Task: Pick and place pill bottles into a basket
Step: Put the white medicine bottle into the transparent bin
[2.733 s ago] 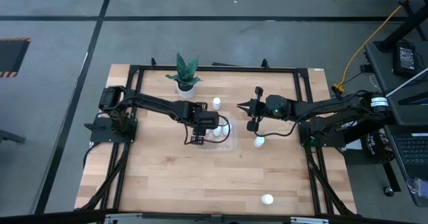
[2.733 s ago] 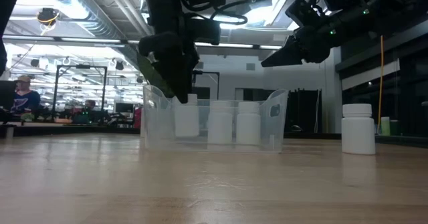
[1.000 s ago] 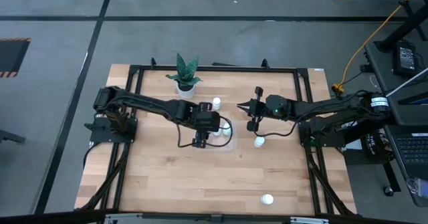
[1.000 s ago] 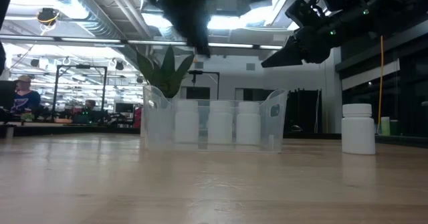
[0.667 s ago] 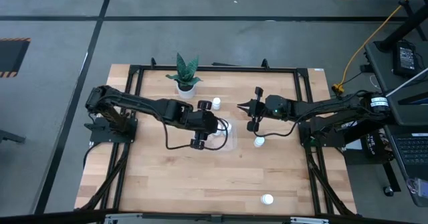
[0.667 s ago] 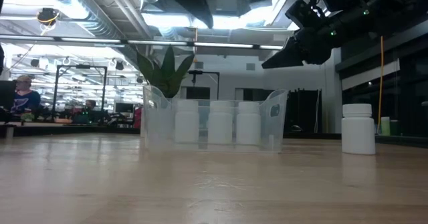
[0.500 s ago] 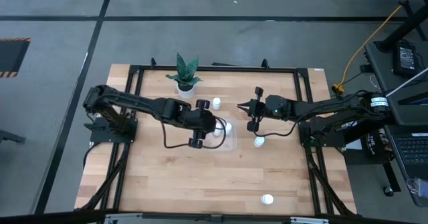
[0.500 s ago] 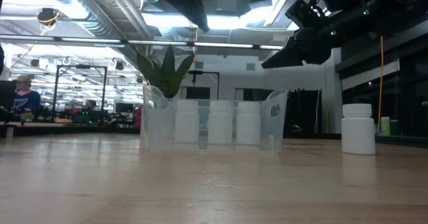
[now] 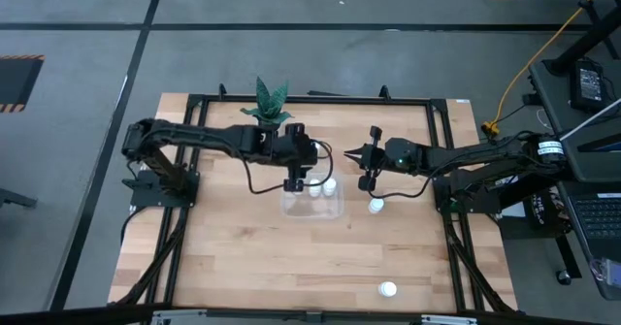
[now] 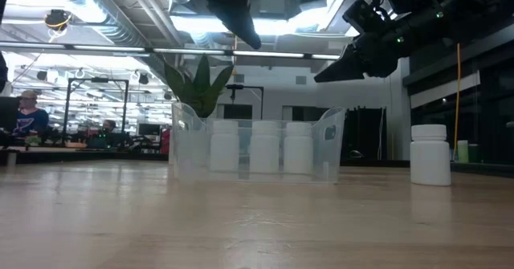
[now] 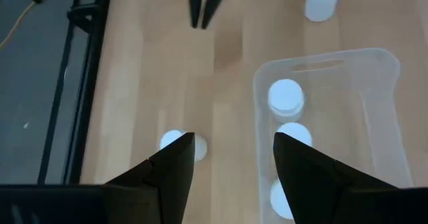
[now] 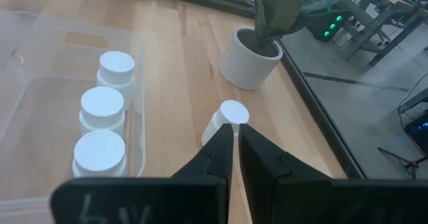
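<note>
Lifted clear of the basket (image 9: 312,203) since the frames of a few seconds ago, the left gripper (image 9: 294,175) now hangs above the tabletop (image 9: 243,257) at the basket's far edge, near the plant pot (image 12: 249,64), its fingers (image 11: 172,167) partly open and holding nothing. Three pill bottles (image 12: 102,134) stand in a row inside the clear basket, which sits at the middle of the tabletop. A fourth bottle (image 11: 175,144) stands just outside the basket, between it and the plant pot, right below the open left gripper and seemingly the next one to be picked. The right gripper (image 9: 350,154) waits in the air to the basket's right, fingers pressed together and empty. A fifth bottle (image 9: 375,206) stands under the right arm, and a sixth bottle (image 9: 388,289) stands well apart near the front edge. The risk from here looks to be a descent that clips the bottle's round top and tips it over, or knocks it toward the plant pot; the bottle is light and narrow and would likely roll. The basket wall beside it leaves room for one finger, but a nudge could shift the basket. How close the right gripper's tips come to that same bottle is hard to judge from above, so the two arms could crowd each other.
</note>
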